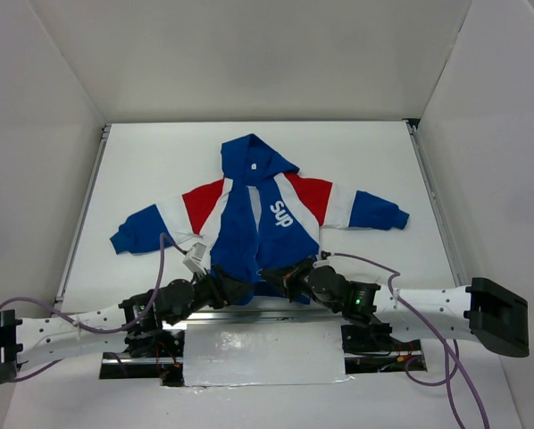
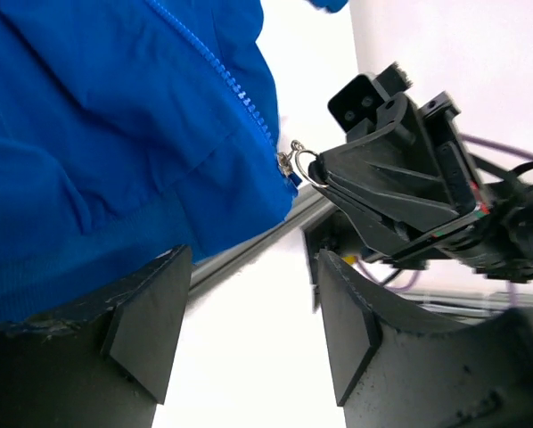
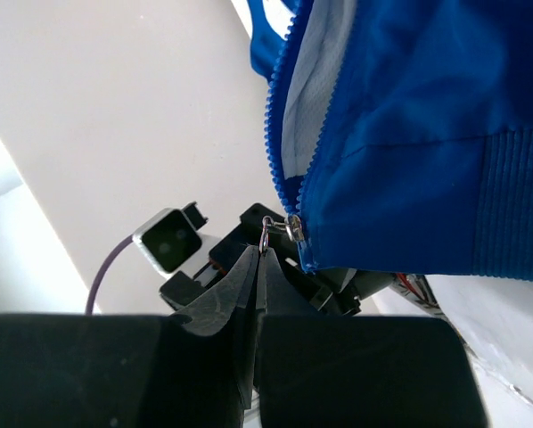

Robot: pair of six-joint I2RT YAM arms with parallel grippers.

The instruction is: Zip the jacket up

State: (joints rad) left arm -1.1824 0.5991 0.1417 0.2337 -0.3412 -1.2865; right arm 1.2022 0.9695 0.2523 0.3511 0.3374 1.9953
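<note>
The jacket [image 1: 258, 214] lies flat, hood far, hem near the arms, its front open along the zipper. In the right wrist view my right gripper [image 3: 259, 257] is shut on the metal ring of the zipper pull [image 3: 266, 234] at the bottom of the blue hem [image 3: 427, 134]. In the top view it [image 1: 280, 275] sits at the hem's middle. My left gripper [image 2: 249, 330] is open with nothing between the jaws. Its left finger [image 2: 151, 321] lies just below the hem [image 2: 115, 134]. In the top view it [image 1: 221, 290] is at the hem's left part. The left wrist view shows the pull [image 2: 295, 163] in the right gripper's tips [image 2: 324, 174].
White walls enclose the table on three sides. A metal rail [image 1: 276, 308] runs along the near table edge under the hem. A silver plate [image 1: 262, 353] lies between the arm bases. Purple cables [image 1: 164, 259] loop over both arms.
</note>
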